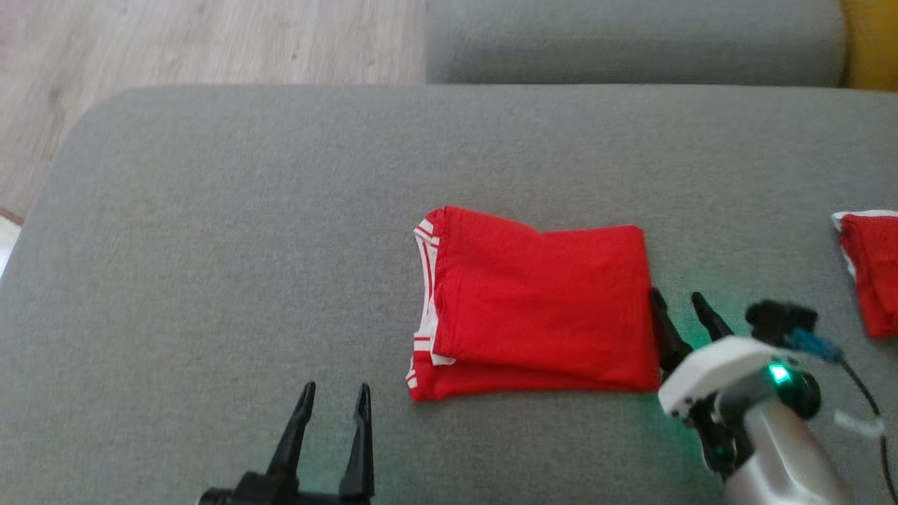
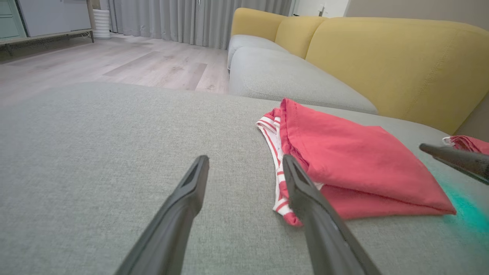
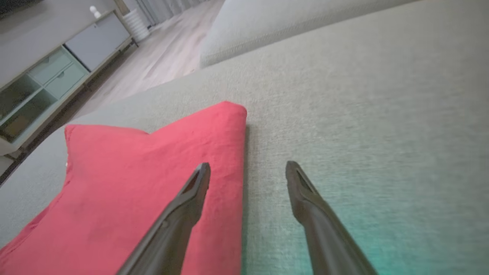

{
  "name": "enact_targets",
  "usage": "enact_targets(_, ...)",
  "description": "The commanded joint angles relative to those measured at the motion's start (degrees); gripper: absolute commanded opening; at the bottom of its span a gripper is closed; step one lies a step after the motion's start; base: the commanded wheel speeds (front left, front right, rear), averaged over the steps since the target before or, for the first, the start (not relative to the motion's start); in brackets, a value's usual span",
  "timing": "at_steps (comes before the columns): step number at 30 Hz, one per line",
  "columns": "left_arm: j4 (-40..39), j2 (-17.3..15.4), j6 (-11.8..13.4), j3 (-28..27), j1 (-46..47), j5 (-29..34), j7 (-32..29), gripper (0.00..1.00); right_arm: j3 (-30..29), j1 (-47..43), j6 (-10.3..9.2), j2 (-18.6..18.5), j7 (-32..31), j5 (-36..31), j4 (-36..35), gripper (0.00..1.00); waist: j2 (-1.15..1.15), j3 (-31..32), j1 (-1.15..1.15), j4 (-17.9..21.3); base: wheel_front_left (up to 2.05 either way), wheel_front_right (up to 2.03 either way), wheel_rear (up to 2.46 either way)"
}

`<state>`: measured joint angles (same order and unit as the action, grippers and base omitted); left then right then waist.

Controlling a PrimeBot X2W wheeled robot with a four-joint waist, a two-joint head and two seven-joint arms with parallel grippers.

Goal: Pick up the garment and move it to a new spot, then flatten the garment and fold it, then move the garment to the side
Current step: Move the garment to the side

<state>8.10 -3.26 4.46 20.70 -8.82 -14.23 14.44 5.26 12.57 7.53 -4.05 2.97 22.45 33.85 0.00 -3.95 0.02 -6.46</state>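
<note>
**Item:** folded red garment, a rough rectangle with white-striped trim showing at its left edge. It lies flat at the centre of the head view on the grey seat cushion.

**Left end effector**: lower left of the head view, fingers spread wide and holding nothing. In its wrist view it sits low over the cushion, just beside the garment's striped corner.

**Right end effector**: at the garment's right edge, fingers wide and empty. In its wrist view one finger sits over the red cloth and the other over bare cushion, so it straddles that edge (contact with the fabric cannot be told).

**Also present:** second red garment, at the right edge of the head view, well apart from the first; wooden floor, upper left.

**Stage, as judged:** folding looks done; the move to the side remains.

**Hazards:**
- A pinch that catches only the top layer would let the lower layers sag and the fold open.
- Dragging instead of lifting risks the cushion weave rucking the stack.
- A one-sided grip at the right edge could let the striped end trail and unfold.
- A move toward the right of the frame could disturb the second garment.
</note>
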Motion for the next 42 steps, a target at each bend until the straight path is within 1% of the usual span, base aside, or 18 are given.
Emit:
enact_targets(1, -2.0, 0.4, -0.2, -1.0, 3.0, -0.3, 0.6, 1.0, 1.6, 2.8, -0.04, 0.0, -1.2, 0.7, 0.1, 1.0, 0.0, -1.2, -0.02, -0.5, 0.0, 0.0, 0.0)
enact_targets(5, -1.9, 0.4, -0.1, -0.8, 4.1, -0.2, 0.6, 1.0, 2.9, 7.1, -0.04, 0.0, -5.7, 2.8, 5.6, 1.0, 0.0, -2.5, -0.02, -1.0, 0.0, 0.0, 0.0)
enact_targets(6, -1.9, 0.4, 0.0, -0.8, 4.2, -0.2, 0.6, 1.0, 3.4, 7.7, -0.04, 0.2, -6.8, 3.7, 6.8, 0.84, 0.0, -2.7, -0.02, -1.1, 0.0, 0.0, 0.0)
enact_targets(8, -2.0, 0.4, 0.1, -0.8, 4.5, -0.2, 0.6, 1.0, 4.9, 8.6, -0.04, 0.5, -8.2, 6.0, 8.1, 0.16, 0.0, -3.1, -0.02, -1.1, 0.0, 0.0, 0.0)
enact_targets(9, -2.0, 0.4, 0.2, -0.8, 4.6, -0.2, 0.6, 1.0, 5.7, 8.9, -0.04, 0.6, -8.3, 7.3, 8.2, 0.0, 0.0, -3.3, -0.02, -1.0, 0.0, 0.0, 0.0)
enact_targets(12, -2.2, 0.4, 0.5, -0.9, 4.9, -0.2, 0.6, 1.0, 7.5, 9.5, -0.04, 0.7, -6.7, 9.9, 7.6, 0.0, 0.0, -3.9, -0.02, -0.1, 0.0, 0.0, 0.0)
enact_targets(14, -2.8, 0.4, 0.8, -1.2, 5.2, -0.2, 0.6, 1.0, 8.7, 10.0, -0.04, -0.9, -5.1, 9.3, 7.0, 0.0, 0.0, -4.3, -0.02, 1.0, 0.0, 0.0, 0.0)
enact_targets(21, -6.2, 0.4, 0.8, -2.4, 6.0, -3.2, 0.6, 1.0, 9.6, 12.9, -0.04, -11.6, -2.1, 3.1, 3.5, 0.0, 0.0, -7.0, -0.02, 6.9, 0.0, 0.0, 0.0)
enact_targets(26, -7.6, 0.4, 0.1, -2.8, 7.6, -3.4, 0.6, 1.0, 6.2, 15.2, -0.04, -20.6, -4.2, -1.7, -0.8, 0.0, 0.0, -9.7, -0.02, 10.1, 0.0, 0.0, 0.0)
enact_targets(27, -7.7, 0.4, -0.1, -2.8, 8.2, -3.0, 0.6, 1.0, 4.0, 15.8, -0.04, -24.2, -5.4, -3.1, -3.1, 0.0, 0.0, -10.8, -0.02, 10.9, 0.0, 0.0, 0.0)
enact_targets(30, -8.0, 0.4, -0.2, -2.9, 9.0, -2.7, 0.6, 1.0, 0.5, 16.1, -0.04, -29.1, -7.5, -4.6, -6.3, 0.0, 0.0, -12.5, -0.02, 11.8, 0.0, 0.0, 0.0)
enact_targets(32, -8.2, 0.4, -0.2, -3.0, 9.6, -2.7, 0.6, 1.0, -1.9, 16.1, -0.04, -31.9, -8.8, -5.7, -8.2, 0.0, 0.0, -13.5, -0.02, 12.2, 0.0, 0.0, 0.0)
enact_targets(35, -8.4, 0.4, -0.2, -3.1, 10.4, -2.6, 0.6, 1.0, -4.8, 15.8, -0.04, -34.2, -11.1, -6.3, -10.5, 0.0, 0.0, -14.6, -0.02, 12.5, 0.0, 0.0, 0.0)
enact_targets(36, -8.3, 0.4, -0.2, -3.1, 10.7, -2.6, 0.6, 1.0, -5.6, 15.6, -0.04, -34.8, -11.7, -7.0, -11.1, 0.16, 0.0, -14.8, -0.02, 12.5, 0.0, 0.0, 0.0)
enact_targets(37, -8.1, 0.4, -0.2, -3.1, 10.9, -2.6, 0.6, 1.0, -6.5, 15.4, -0.04, -35.0, -11.7, -8.2, -11.8, 0.73, 0.0, -14.9, -0.02, 12.5, 0.0, 0.0, 0.0)
enact_targets(38, -7.9, 0.4, -0.2, -3.1, 11.1, -2.6, 0.6, 1.0, -7.3, 15.3, -0.04, -34.9, -11.4, -9.5, -12.4, 1.0, 0.0, -14.8, -0.02, 12.4, 0.0, 0.0, 0.0)
enact_targets(40, -7.6, 0.4, -0.3, -3.0, 11.3, -2.7, 0.6, 1.0, -7.9, 15.0, -0.04, -34.0, -11.0, -10.7, -13.0, 1.0, 0.0, -14.5, -0.02, 12.2, 0.0, 0.0, 0.0)
enact_targets(42, -7.1, 0.4, -0.3, -2.9, 11.6, -2.8, 0.6, 1.0, -8.7, 14.0, -0.04, -31.1, -10.1, -12.5, -14.0, 1.0, 0.0, -13.4, -0.02, 11.8, 0.0, 0.0, 0.0)
